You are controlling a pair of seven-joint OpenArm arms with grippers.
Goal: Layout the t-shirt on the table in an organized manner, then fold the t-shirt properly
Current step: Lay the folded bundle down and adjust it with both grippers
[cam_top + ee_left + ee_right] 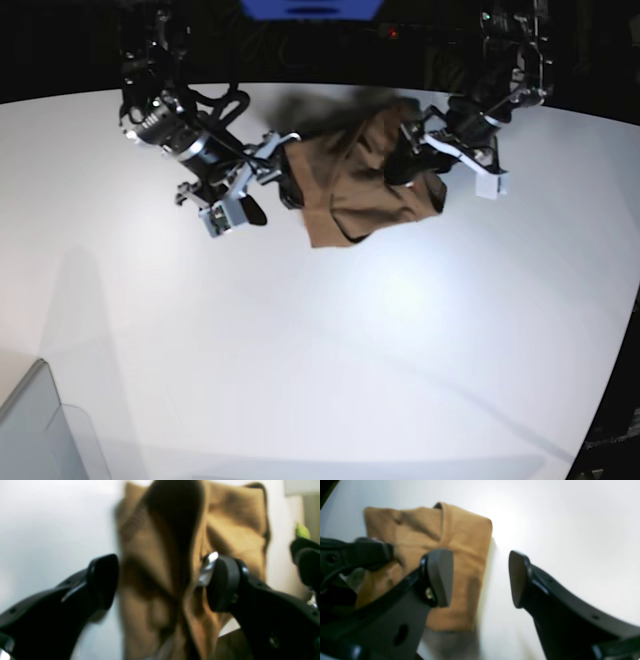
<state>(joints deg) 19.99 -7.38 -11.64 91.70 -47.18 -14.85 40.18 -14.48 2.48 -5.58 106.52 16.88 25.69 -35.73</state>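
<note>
Folding has not begun: from the left wrist, the left gripper (160, 582) has wide jaws with a raised fold of the t-shirt (225, 527) between them, ungripped. From the right wrist, the right gripper (480, 577) stands open over the shirt's edge. Base view: the shirt lies bunched on the bench (320, 340); smoothing comes next

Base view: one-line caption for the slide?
Both arms flank a crumpled tan t-shirt at the far side of the white table, left tool and right tool open.
</note>
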